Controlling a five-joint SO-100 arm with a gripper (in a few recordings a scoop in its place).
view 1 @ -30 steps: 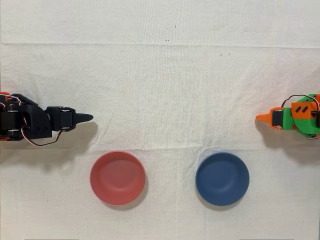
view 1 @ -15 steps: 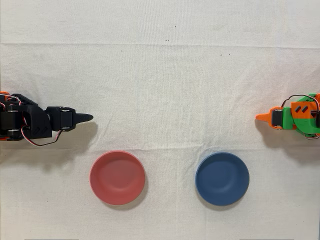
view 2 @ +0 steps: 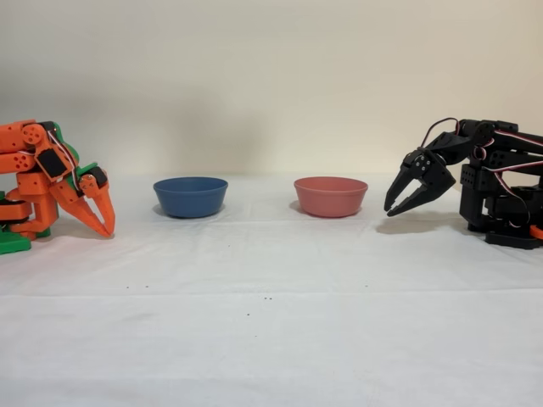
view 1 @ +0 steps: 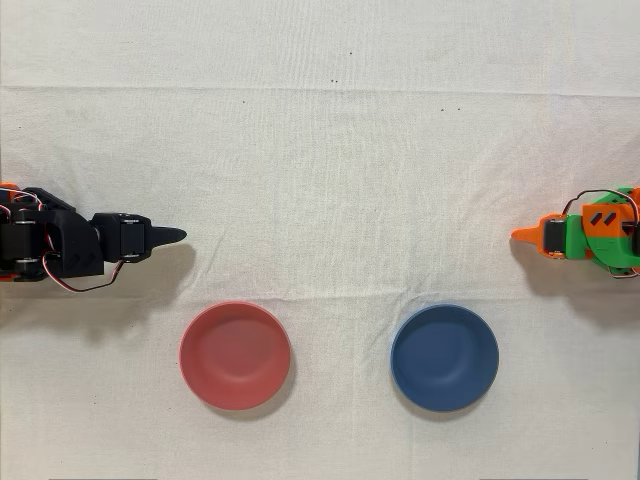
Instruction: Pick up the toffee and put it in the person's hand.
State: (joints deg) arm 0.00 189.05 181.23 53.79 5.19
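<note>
The toffee and the person's hand are out of view. In the overhead view my black gripper rests at the left edge of the table, pointing right, up and to the left of the red bowl. From the side, the gripper hangs just above the cloth to the right of the red bowl. Its fingers meet at the tips and nothing is held between them.
A red bowl and a blue bowl stand side by side near the front edge in the overhead view; both look empty. The idle orange arm sits at the right edge. White cloth covers the table.
</note>
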